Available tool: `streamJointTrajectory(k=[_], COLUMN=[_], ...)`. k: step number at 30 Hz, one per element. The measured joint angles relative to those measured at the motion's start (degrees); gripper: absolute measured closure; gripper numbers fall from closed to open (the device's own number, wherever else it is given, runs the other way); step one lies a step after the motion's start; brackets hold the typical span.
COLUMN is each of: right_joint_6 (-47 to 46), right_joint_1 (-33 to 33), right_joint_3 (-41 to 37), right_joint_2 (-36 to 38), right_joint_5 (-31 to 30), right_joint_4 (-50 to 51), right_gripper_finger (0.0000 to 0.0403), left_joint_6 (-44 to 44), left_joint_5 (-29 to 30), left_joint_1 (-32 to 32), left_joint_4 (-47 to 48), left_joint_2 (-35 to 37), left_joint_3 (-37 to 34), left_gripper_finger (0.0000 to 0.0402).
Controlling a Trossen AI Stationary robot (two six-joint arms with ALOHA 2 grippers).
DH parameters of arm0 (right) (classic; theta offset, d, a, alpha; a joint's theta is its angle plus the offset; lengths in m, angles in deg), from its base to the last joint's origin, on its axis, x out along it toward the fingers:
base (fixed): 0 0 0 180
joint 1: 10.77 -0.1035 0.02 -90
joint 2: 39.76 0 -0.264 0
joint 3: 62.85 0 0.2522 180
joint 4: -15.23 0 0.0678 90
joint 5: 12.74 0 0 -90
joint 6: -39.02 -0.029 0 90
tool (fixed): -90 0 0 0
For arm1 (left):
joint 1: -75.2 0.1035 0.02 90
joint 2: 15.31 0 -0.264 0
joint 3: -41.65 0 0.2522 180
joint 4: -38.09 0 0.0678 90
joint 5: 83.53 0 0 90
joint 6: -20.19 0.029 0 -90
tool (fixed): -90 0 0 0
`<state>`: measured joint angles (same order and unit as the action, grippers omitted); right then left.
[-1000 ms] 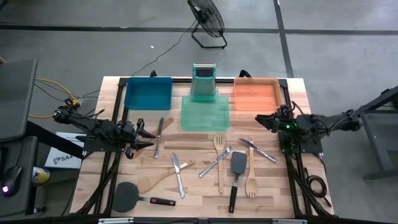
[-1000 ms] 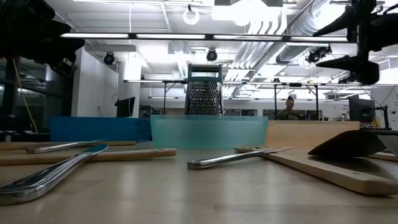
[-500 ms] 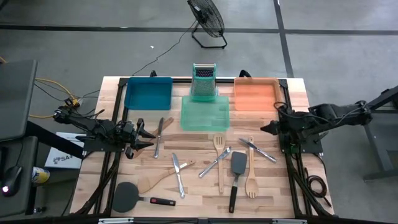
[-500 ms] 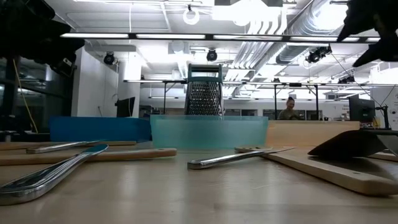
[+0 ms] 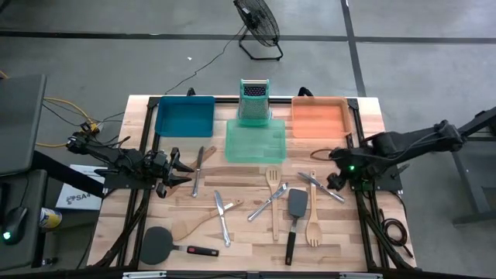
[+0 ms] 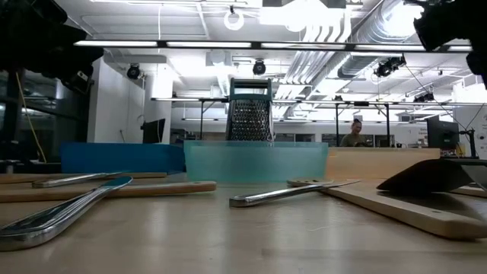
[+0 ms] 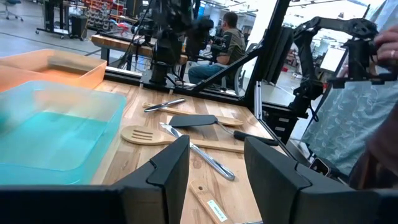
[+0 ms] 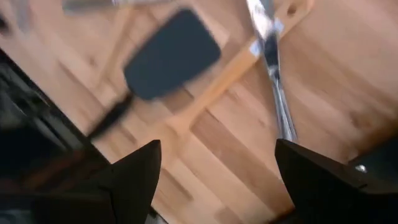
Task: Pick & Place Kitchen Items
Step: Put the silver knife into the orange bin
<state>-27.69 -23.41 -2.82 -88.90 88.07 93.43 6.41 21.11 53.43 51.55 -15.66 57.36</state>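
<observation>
Right end effector [image 5: 335,180], released and spread wide, hovers just beside a metal knife [image 5: 321,187] on the table [image 5: 256,240]; its long axis runs diagonally. Left end effector [image 5: 180,172] waits part-open, empty.

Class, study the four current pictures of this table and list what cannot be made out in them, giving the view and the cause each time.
- Green tray, low view: its wall hides the contents and the foot of the grater.
- Right gripper, low view: cut off by the top right edge.
- Silver knife, right wrist view: blurred.
- Left gripper, left wrist view: base cut off at the bottom edge.
- Person, low view: too small.
</observation>
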Motion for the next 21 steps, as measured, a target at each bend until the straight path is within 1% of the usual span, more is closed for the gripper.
streamJointTrajectory(k=[4,8,10,13,15,17,21], right_joint_6=[7.7,13.6,14.1,14.2,14.5,14.5,14.0], right_joint_1=[0.0,0.0,0.0,0.0,0.0,0.0,0.1], right_joint_3=[0.0,0.0,0.0,0.0,0.0,0.0,0.0], right_joint_2=[-5.6,-11.3,-14.2,-18.8,-21.4,-24.0,-28.5], right_joint_5=[2.8,2.7,0.7,-4.3,-5.7,-5.5,-2.1], right_joint_4=[0.1,0.0,0.6,1.5,1.6,1.7,1.8], right_gripper_finger=[0.0096,0.0096,0.0096,0.0096,0.0096,0.0096,0.0096], left_joint_6=[0.0,0.0,0.0,0.0,0.0,0.0,0.0], left_joint_5=[0.0,0.0,0.0,0.0,0.0,0.0,0.0], left_joint_1=[0.0,0.0,0.0,0.0,0.0,0.0,0.0], left_joint_4=[0.0,0.0,0.0,0.0,0.0,0.0,0.0], left_joint_2=[0.0,0.0,0.0,0.0,0.0,0.0,0.0], left_joint_3=[0.0,0.0,0.0,0.0,0.0,0.0,0.0], left_gripper_finger=[0.025,0.025,0.025,0.025,0.025,0.025,0.025])
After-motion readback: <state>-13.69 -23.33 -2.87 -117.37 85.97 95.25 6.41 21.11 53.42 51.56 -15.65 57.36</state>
